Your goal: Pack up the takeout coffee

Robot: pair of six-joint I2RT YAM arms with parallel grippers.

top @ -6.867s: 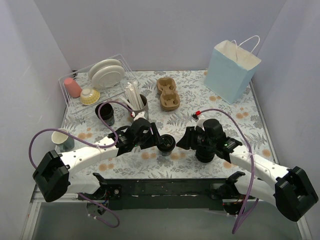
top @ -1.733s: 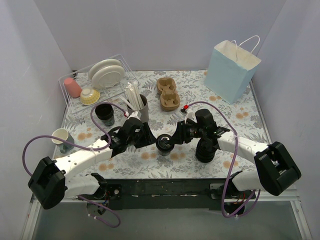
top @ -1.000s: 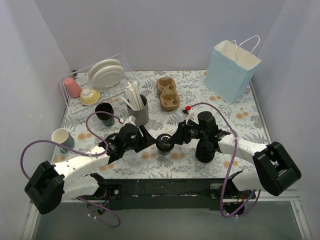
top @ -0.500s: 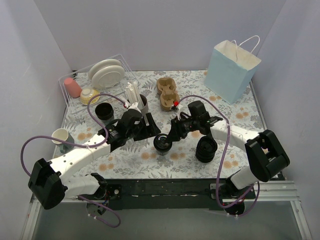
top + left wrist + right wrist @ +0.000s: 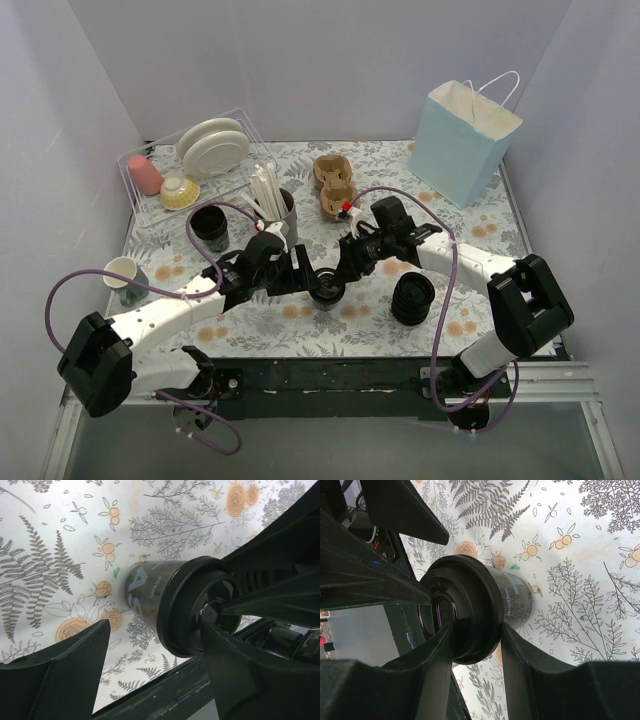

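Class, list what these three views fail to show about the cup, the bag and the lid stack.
Inside the cup: every view, the lid covers it.
Inside the bag: top view, its own walls hide it.
Number in the lid stack: top view, too small.
Print on the cup: left wrist, curves out of sight.

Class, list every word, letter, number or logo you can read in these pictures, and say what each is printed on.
"A", large white character, uncertain: on the side of the takeout coffee cup.
Smaller white print beside it: too blurred to read.
Blue paper bag: no text shows.
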